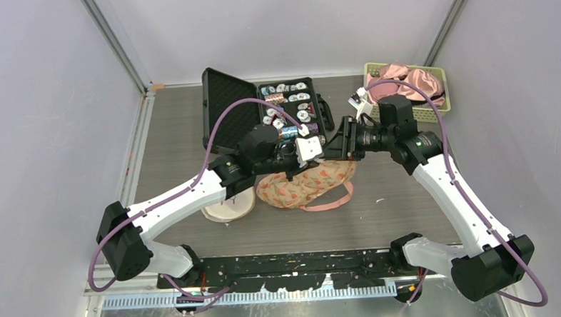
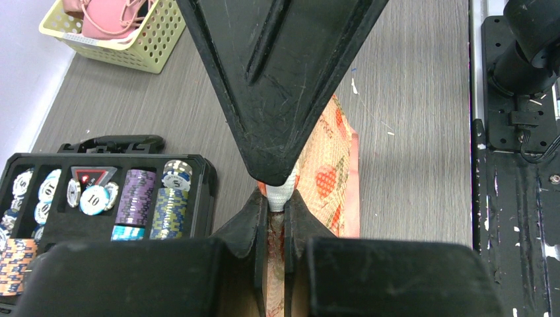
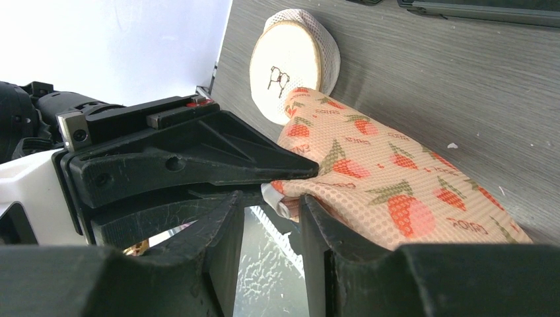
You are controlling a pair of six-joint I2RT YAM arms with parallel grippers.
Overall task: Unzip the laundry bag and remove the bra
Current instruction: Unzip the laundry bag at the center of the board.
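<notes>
The laundry bag (image 1: 300, 187), peach mesh printed with strawberries, hangs lifted at its far end and rests on the table at its near end. My left gripper (image 2: 277, 198) is shut on the bag's top edge, pinching the mesh just under a small white tab (image 2: 279, 193). My right gripper (image 3: 269, 198) faces it from the right with its jaws open; the white tab (image 3: 276, 202) lies between the fingertips. The bra itself is hidden; only a pink strap (image 1: 332, 202) loops out beside the bag.
A round white mesh pouch (image 1: 228, 208) lies left of the bag. An open black case of poker chips (image 1: 289, 104) stands behind. A yellow-green basket (image 1: 431, 113) of pink garments sits at the back right. Walls close both sides.
</notes>
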